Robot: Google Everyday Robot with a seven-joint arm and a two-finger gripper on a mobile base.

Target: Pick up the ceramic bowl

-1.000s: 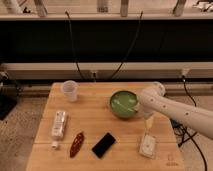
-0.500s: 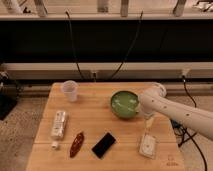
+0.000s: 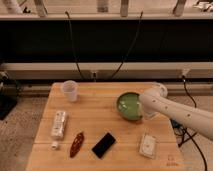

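Camera view: the ceramic bowl (image 3: 128,105) sits near the right edge of the wooden table (image 3: 100,107), with a glossy green inside and a darker rim. A translucent cup (image 3: 70,91) stands upright near the back left corner. The gripper (image 3: 149,113) is at the bowl's right rim, under the white arm (image 3: 175,111); I cannot tell whether it is spread or closed. A black phone (image 3: 104,145) and a brown snack bar (image 3: 76,144) lie near the front edge.

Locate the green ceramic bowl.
Camera view: the round green ceramic bowl sits right of centre on the wooden table, with the claw at its right edge.
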